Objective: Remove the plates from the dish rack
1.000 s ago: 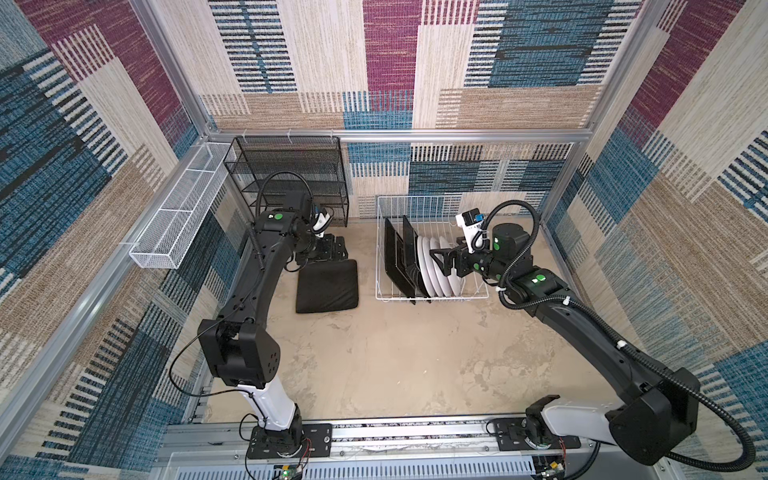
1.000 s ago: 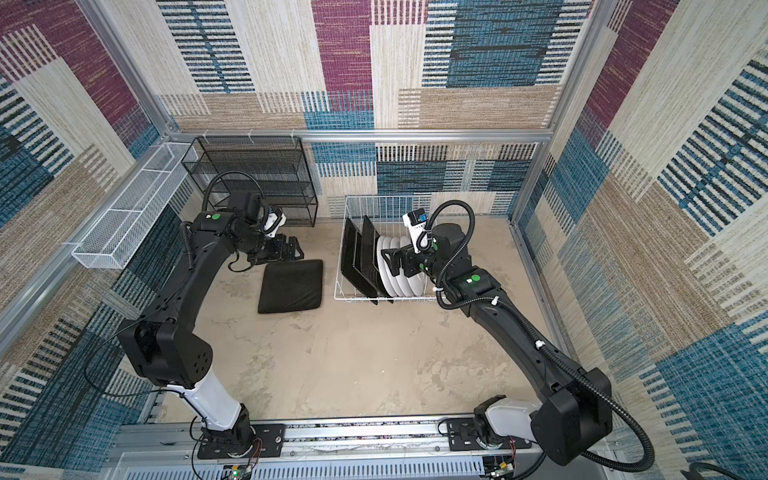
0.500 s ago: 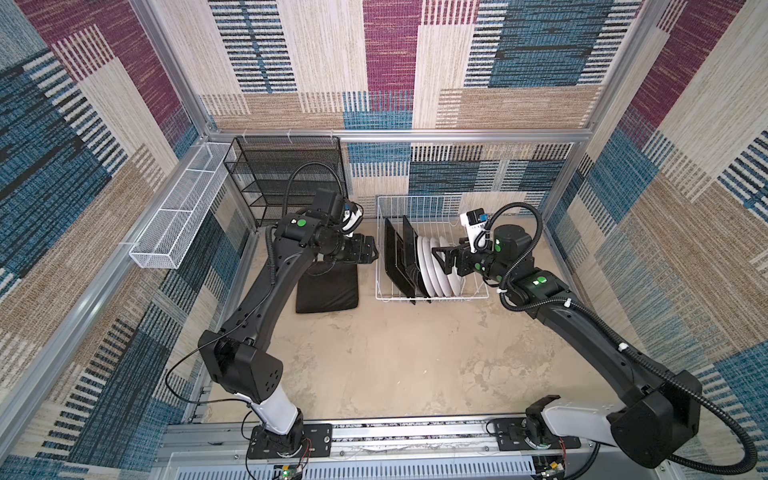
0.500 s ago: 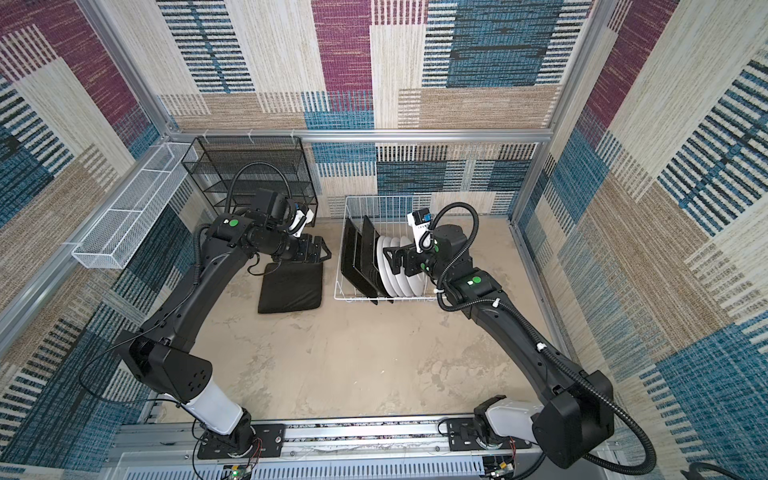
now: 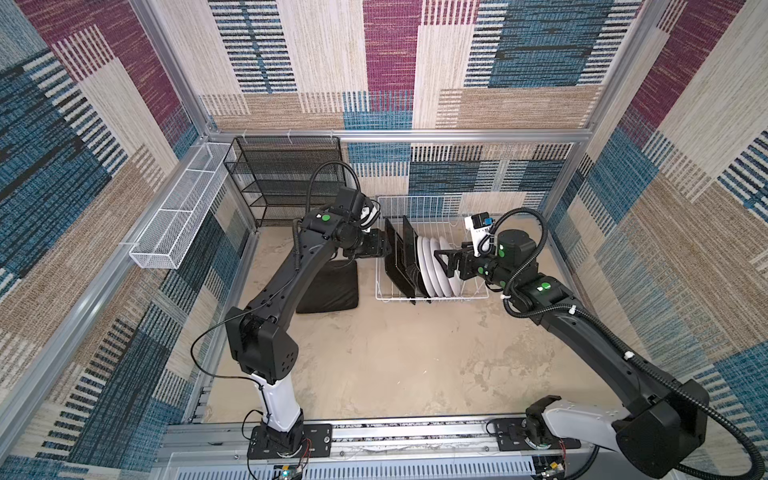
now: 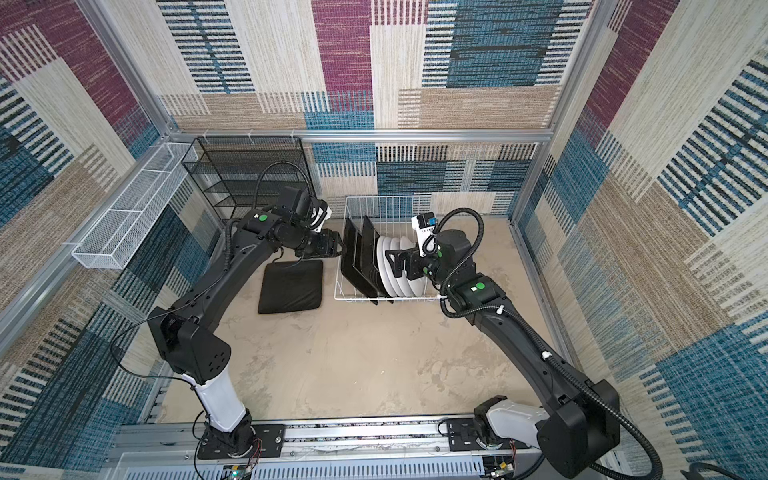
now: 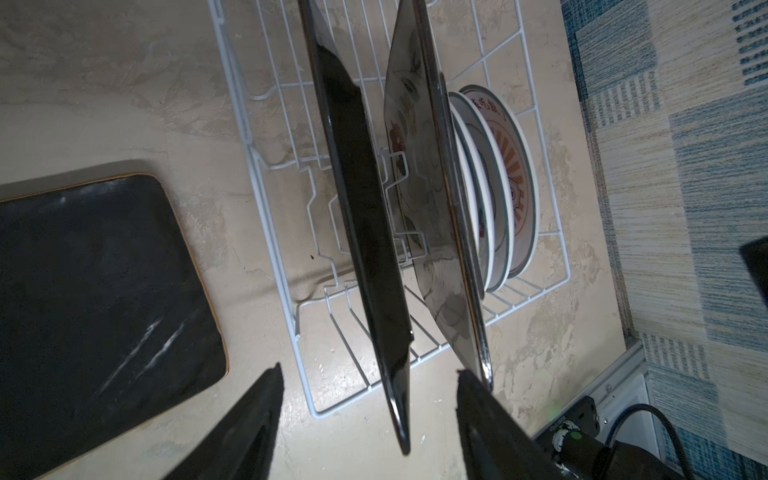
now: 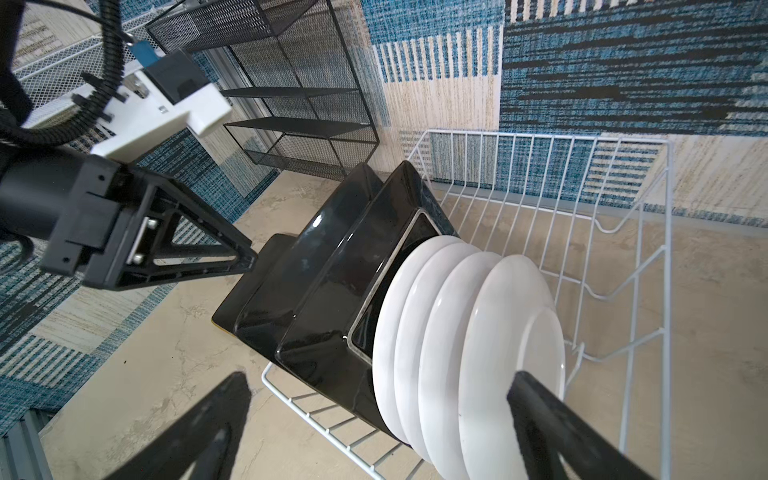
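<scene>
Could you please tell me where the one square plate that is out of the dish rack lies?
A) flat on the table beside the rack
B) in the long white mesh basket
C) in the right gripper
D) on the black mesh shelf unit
A: in a top view the square plate lies flat, black back up, on the table just beside the dish rack, on the left arm's side.

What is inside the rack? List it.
Two upright square plates and four round plates, plus bare tines. The plates hide each other's faces and the base beneath.
</scene>
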Available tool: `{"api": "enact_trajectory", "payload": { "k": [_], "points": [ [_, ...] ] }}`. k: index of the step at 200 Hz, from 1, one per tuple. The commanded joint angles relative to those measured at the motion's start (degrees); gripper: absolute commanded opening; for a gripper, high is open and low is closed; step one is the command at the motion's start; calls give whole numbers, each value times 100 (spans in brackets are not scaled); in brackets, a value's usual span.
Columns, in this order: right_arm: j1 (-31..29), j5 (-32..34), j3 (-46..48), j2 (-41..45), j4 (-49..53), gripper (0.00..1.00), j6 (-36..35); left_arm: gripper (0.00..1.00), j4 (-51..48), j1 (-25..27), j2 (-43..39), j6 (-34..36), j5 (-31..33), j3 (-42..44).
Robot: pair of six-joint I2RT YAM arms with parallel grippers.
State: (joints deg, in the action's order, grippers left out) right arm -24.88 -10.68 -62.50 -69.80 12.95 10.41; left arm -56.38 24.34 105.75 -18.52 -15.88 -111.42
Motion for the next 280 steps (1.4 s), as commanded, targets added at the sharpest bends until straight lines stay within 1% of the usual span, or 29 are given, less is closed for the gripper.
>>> {"api": "enact_trajectory", "payload": {
  "k": [1,26,102,132,174,280],
  "points": [
    [1,84,1,21,-144,99,-18,65,65,23,204,-218,-25,-167],
    [1,91,5,-7,-150,99,-65,60,70,33,461,-383,172,-372],
    [1,224,54,-26,-147,99,-200,53,63,176,1273,-613,25,-967],
    [1,269,53,-113,-142,99,-241,46,70,194,1411,-738,119,-1005],
    [-1,268,-34,-213,-101,99,-268,42,70,187,1454,-724,159,-971],
    [1,141,-48,-255,-83,99,-145,41,64,212,1470,-776,104,-750]
  ]
}}
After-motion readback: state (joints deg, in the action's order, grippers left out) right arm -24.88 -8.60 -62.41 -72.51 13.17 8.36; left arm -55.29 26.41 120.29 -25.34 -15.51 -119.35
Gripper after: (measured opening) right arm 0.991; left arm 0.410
